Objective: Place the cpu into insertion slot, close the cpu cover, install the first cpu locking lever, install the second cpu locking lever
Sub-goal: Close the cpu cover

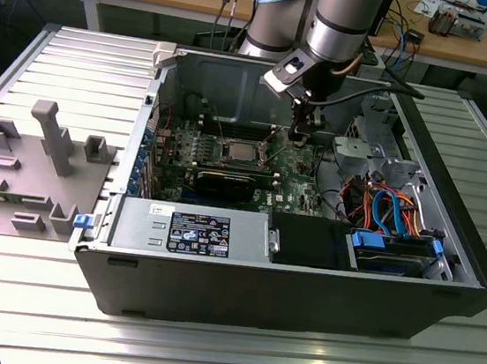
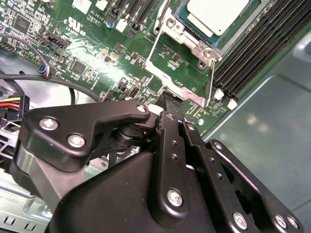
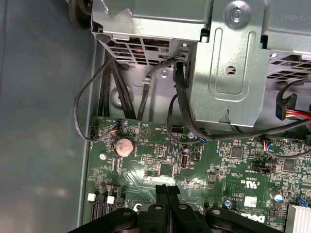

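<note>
The cpu [image 2: 218, 14] lies in the insertion slot [image 1: 234, 152], its silver-grey top showing. The cpu cover [image 2: 194, 44], a metal frame, lies around it. Thin lever rods [image 2: 212, 80] stick out from the socket. My gripper [image 2: 169, 99] is shut with nothing between its fingers. Its tip hangs just above the green board beside the socket's bracket corner [image 2: 170, 75]. In the exterior view the gripper [image 1: 300, 137] sits to the right of the socket, inside the open computer case. The first wrist view shows the joined fingertips [image 3: 166, 189] over the board.
Long memory slots [image 2: 252, 43] flank the socket. A black card [image 1: 221, 182] lies in front of it. A metal drive cage [image 3: 228, 63] with black cables [image 3: 180, 97] and coloured wires [image 1: 382, 208] crowds the exterior view's right. A grey fixture [image 1: 43, 149] stands left of the case.
</note>
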Controlling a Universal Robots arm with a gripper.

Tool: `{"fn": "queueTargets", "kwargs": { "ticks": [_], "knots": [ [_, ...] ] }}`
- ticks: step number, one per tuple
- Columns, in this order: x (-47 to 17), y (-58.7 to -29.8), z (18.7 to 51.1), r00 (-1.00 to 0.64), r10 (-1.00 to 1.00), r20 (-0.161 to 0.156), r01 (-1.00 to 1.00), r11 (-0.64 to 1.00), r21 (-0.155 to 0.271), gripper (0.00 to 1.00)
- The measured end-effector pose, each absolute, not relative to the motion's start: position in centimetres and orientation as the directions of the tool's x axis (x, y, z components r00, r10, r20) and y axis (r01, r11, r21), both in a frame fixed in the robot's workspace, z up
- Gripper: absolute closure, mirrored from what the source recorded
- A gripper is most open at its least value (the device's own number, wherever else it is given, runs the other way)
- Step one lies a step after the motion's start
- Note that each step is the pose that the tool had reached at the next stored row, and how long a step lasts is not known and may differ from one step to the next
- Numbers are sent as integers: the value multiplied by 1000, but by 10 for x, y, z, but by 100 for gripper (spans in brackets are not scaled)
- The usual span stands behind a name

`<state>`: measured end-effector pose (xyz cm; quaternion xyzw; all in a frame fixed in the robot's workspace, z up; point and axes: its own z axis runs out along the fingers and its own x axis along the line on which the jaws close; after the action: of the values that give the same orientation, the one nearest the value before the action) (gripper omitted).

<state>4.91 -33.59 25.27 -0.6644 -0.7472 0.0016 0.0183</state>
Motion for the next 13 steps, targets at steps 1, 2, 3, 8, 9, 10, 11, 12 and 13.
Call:
{"fn": "queueTargets", "kwargs": {
  "ticks": [1,2,3,8,9,10,11,12,13],
  "knots": [
    [49,-336,253,-117,993,25,993,117,-27,89],
    [49,-336,253,-117,993,25,993,117,-27,89],
    [48,-336,253,-117,993,25,993,117,-27,89],
    [46,-336,253,-117,993,25,993,118,-27,89],
    [45,-336,253,-117,993,25,993,117,-27,89],
    [45,-336,253,-117,993,25,993,117,-27,89],
    [44,-336,253,-117,993,25,993,117,-27,89],
    [44,-336,253,-117,993,25,993,117,-27,89],
    [44,-336,253,-117,993,25,993,117,-27,89]
  ]
}}
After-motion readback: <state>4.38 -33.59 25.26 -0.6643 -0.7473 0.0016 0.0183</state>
